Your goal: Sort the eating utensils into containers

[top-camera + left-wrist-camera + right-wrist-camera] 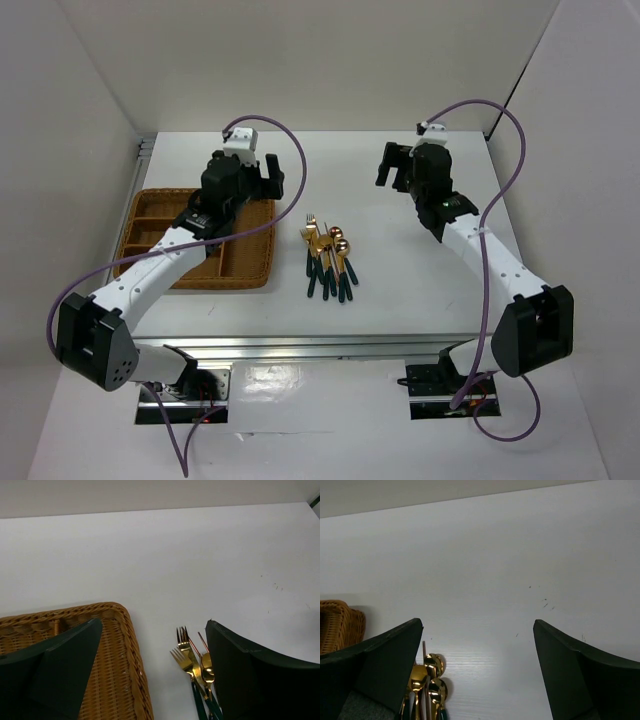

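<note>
Both sets of fingers stood as wide apart as they go, and neither had hold of anything. The left gripper [264, 176] hung over the far right corner of the tray [240, 284]. The right gripper [394, 166] hovered over bare table [420, 290], well apart from the pile.

The cutlery [328, 258] lay in one loose bundle on the table just to the right of the tray, heads pointing away from me. None of it was in a compartment yet, as far as I could see.

I judged each piece to be light and stiff, nothing that would bend or break. The polished gold looked slippery, and the pieces lay flat and overlapping, so getting a finger under one would be the hard part. I reckoned the dark handles [336, 286] were the place to pinch, across the narrow width near the middle, starting with a piece at the edge of the fan. The thin chopstick [201, 641] I expected to roll or slip most easily.

From the left wrist I saw two forks [182, 647], tines bright gold. From the right wrist, the round spoons [433, 672] shone like mirrors. The handles were a deep teal-green, fanned out towards me. I could not pick out a knife.
</note>
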You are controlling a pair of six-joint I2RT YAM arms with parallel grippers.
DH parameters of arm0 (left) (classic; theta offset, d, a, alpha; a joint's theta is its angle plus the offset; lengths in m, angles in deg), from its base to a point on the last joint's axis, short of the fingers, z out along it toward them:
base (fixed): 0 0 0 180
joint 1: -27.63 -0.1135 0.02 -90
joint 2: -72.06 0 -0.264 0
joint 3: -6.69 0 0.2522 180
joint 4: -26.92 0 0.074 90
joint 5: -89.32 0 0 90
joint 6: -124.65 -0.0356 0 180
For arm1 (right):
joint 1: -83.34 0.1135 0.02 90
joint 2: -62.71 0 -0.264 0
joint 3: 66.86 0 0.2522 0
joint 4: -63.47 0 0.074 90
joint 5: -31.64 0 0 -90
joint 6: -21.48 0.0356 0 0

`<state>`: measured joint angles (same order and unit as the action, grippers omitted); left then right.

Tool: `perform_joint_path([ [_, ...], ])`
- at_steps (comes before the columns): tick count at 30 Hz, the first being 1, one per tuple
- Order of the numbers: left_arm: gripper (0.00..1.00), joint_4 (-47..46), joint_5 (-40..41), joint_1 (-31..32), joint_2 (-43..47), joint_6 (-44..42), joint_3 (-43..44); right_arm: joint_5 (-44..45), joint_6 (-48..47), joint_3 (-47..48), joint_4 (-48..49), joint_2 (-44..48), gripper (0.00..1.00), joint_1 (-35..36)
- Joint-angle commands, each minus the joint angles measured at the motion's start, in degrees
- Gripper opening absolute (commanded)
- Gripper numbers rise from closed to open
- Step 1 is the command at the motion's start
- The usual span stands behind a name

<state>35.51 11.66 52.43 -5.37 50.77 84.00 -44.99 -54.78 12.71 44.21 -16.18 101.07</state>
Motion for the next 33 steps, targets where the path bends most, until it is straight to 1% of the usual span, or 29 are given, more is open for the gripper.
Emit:
perform_joint_path([
  [1,1.0,0.4,-1.8,-0.1,-0.3,0.9,2.3,1.1,2.3,-1.3,0.0,0.6,1.0,-0.1],
  [5,1.0,0.4,-3.0,-0.1,-0.3,0.3,-0.4,-2.8,3.5,-2.0,-1.2,-1.4,1.0,-0.1],
  [7,1.0,1.0,-3.5,-0.1,-0.3,2.0,-0.9,-5.4,4.1,-2.5,-1.8,-1.4,0.96,-0.1],
  [8,1.0,1.8,-3.5,-0.1,-0.3,2.6,-0.9,-9.4,4.1,-4.0,-1.2,-1.4,0.96,-0.1],
  [9,1.0,2.4,-3.5,-0.1,-0.3,3.3,-1.4,-11.3,4.1,-4.6,-1.2,-1.4,0.93,-0.1],
  [11,1.0,3.8,-4.1,-0.1,-1.5,5.0,-1.4,-16.0,4.6,-5.3,-0.6,-2.0,0.92,-0.1],
  [12,1.0,6.1,-5.1,-0.1,-1.5,6.1,-1.4,-16.8,5.2,-5.9,-1.2,-2.6,0.92,-0.1],
  [14,0.96,8.8,-7.4,-0.1,-2.1,7.4,-0.9,-17.3,5.7,-6.5,-1.8,-3.3,0.92,-0.1],
  [15,0.93,10.4,-10.2,-0.1,-2.1,8.3,-0.9,-17.3,5.7,-7.3,-1.8,-4.0,0.92,-0.1],
  [17,0.9,10.4,-12.8,1.1,-2.1,10.6,-3.0,-15.8,6.2,-8.1,-1.8,-4.7,0.92,-0.1],
  [19,0.9,9.7,-13.4,3.6,-1.6,12.9,-4.7,-15.0,6.2,-8.1,-1.3,-5.3,0.92,-0.1],
  [20,0.9,8.9,-13.4,4.3,-1.6,15.4,-6.2,-15.0,6.2,-8.1,-1.3,-5.8,0.92,-0.1],
  [22,0.86,8.3,-14.0,6.5,-2.3,17.5,-6.8,-14.4,6.7,-8.1,-0.7,-6.4,0.92,-0.1],
  [24,0.83,8.3,-12.7,8.2,-3.0,20.9,-7.3,-14.4,6.7,-8.1,-0.7,-6.4,0.92,-0.1],
  [25,0.83,7.5,-11.9,9.6,-3.5,21.8,-8.0,-14.4,6.7,-8.1,-0.2,-6.4,0.92,-0.1],
  [29,0.79,5.6,-10.6,11.6,-5.6,28.7,-9.9,-13.9,6.7,-9.3,0.3,-6.4,0.92,-0.1],
  [33,0.71,4.9,-8.7,13.4,-9.6,32.3,-9.8,-13.3,7.8,-9.8,0.8,-5.4,0.92,-0.1],
])
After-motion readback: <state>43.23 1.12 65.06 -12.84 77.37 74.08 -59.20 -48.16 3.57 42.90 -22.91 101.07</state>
